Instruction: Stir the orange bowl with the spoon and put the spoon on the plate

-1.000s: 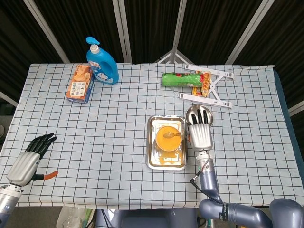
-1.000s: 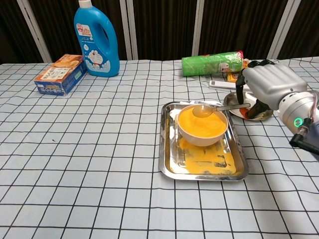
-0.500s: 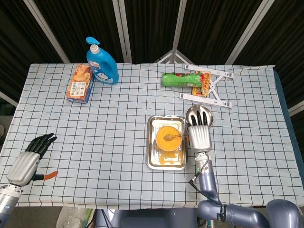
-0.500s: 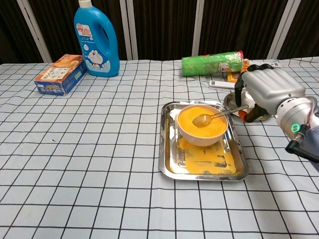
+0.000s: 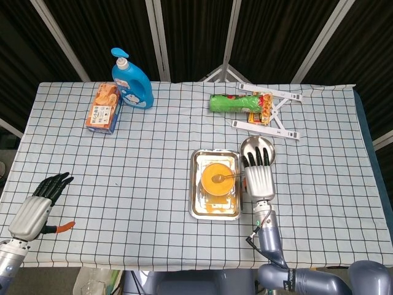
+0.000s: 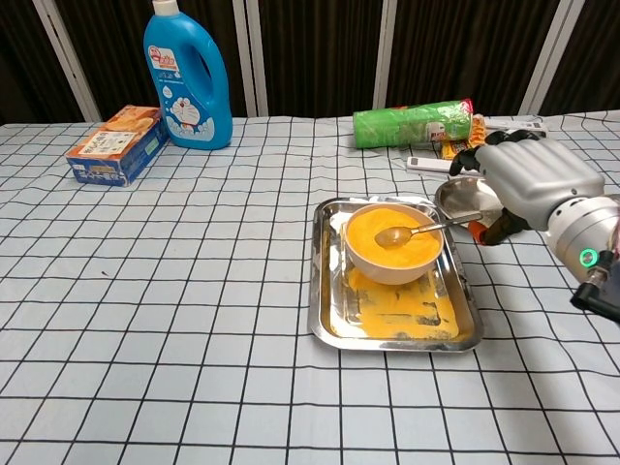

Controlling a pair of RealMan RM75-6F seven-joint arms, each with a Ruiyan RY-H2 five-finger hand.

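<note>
Our right hand [image 6: 528, 184] is beside the spoon [image 6: 417, 231], its tip in the orange bowl [image 6: 392, 247] on the tray [image 6: 392, 320]. The plate [image 6: 460, 194] sits right of the bowl. Our left hand [image 5: 37, 206] lies spread, holding nothing.

- Both views are evenly and brightly lit from above; the checked tablecloth [image 5: 153, 153] reads clean white with crisp grid lines.
- Shadows are short and soft: a faint one sits under the metal tray [image 6: 392, 334] in the chest view.
- The tray rim and the round metal plate [image 6: 463, 197] carry small bright reflections.
- A pale sheen runs down the blue detergent bottle [image 6: 187, 77].
- The background behind the table is dark, almost black, with little detail.
- Focus is sharp across both views; no motion blur shows on the right hand [image 6: 528, 184].
- In the head view the table's edges look slightly bowed.
</note>
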